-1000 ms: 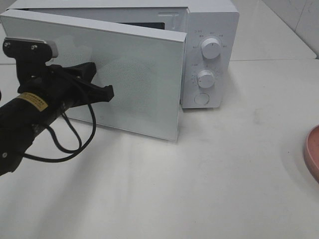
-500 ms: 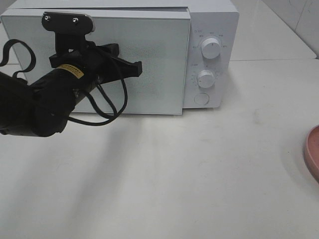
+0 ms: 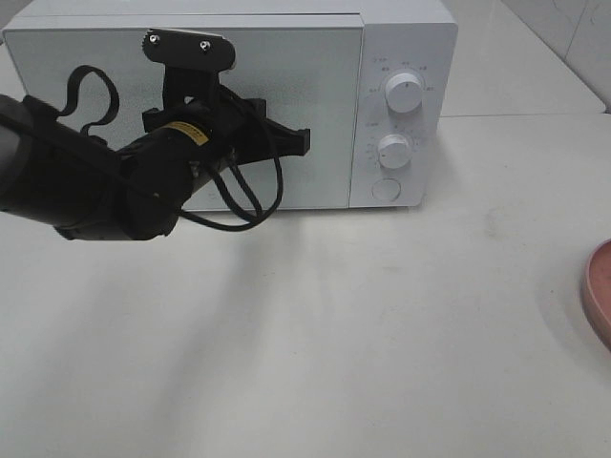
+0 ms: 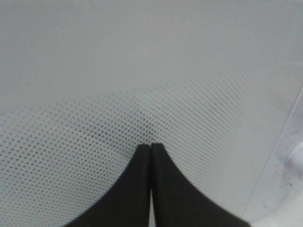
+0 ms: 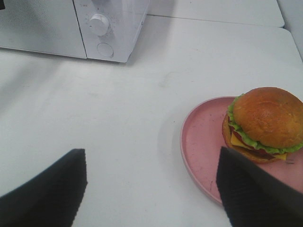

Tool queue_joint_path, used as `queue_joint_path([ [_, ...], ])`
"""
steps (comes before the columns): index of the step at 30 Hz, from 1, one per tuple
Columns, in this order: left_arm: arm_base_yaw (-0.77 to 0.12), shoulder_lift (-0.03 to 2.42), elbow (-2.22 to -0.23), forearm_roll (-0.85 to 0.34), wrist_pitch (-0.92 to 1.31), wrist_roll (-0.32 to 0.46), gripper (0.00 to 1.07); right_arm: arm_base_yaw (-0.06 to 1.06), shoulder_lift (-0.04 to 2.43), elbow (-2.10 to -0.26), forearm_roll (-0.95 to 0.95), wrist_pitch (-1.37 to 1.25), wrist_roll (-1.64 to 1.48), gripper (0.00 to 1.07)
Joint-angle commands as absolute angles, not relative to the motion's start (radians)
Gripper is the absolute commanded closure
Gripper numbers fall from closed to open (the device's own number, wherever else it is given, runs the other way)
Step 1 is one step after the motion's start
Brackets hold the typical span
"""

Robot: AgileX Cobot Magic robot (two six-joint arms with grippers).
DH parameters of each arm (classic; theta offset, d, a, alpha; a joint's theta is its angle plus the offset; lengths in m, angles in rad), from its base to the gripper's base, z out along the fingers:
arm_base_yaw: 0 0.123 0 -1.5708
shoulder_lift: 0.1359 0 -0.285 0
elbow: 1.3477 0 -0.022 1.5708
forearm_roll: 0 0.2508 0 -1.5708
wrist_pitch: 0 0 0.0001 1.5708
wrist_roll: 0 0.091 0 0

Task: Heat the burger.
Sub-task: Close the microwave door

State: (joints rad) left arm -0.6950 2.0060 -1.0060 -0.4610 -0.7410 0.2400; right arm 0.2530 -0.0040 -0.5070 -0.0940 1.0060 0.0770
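My left fingers (image 3: 298,141) are pressing closed against the shut microwave door (image 3: 315,76). The burger (image 5: 265,124) is sitting on its plate (image 5: 201,142) on the counter (image 3: 382,324), my right fingers (image 5: 151,189) spread empty beside it, so heating is over.

a white tabletop (image 3: 401,334) filled nearly the whole scene, matte and faintly scuffed, with soft grey shadows lying across its left half under even, diffuse light. a seam ran across it towards the rear right. at the far right corner a pale tiled wall (image 3: 573,38) rose behind it, its grout lines just visible.
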Motion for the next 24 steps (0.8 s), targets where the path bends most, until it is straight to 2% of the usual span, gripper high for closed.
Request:
queue_joint_path([
  [1, -0.652, 2.023, -1.069, -0.530, -0.780, 0.240, 1.07, 0.245, -0.035, -0.502, -0.093, 0.993, 0.067, 0.33],
  [9, -0.656, 2.014, -1.062, -0.514, -0.718, 0.246, 1.07, 0.245, -0.035, -0.502, -0.093, 0.993, 0.067, 0.33],
  [14, -0.706, 1.941, -0.931, -0.515, -0.681, 0.251, 1.07, 0.245, -0.035, -0.502, -0.093, 0.993, 0.067, 0.33],
  [20, -0.715, 1.876, -0.852, -0.532, -0.594, 0.248, 1.06, 0.245, -0.035, -0.502, -0.093, 0.993, 0.067, 0.33],
  [22, -0.715, 1.822, -0.824, -0.557, -0.445, 0.254, 0.91, 0.245, -0.035, -0.502, -0.093, 0.993, 0.067, 0.33],
  [23, -0.715, 1.822, -0.824, -0.557, -0.445, 0.254, 0.91, 0.245, -0.035, -0.502, -0.093, 0.993, 0.067, 0.33],
  [24, -0.714, 1.784, -0.819, -0.563, -0.327, 0.261, 0.70, 0.245, -0.035, -0.502, -0.093, 0.993, 0.067, 0.33],
])
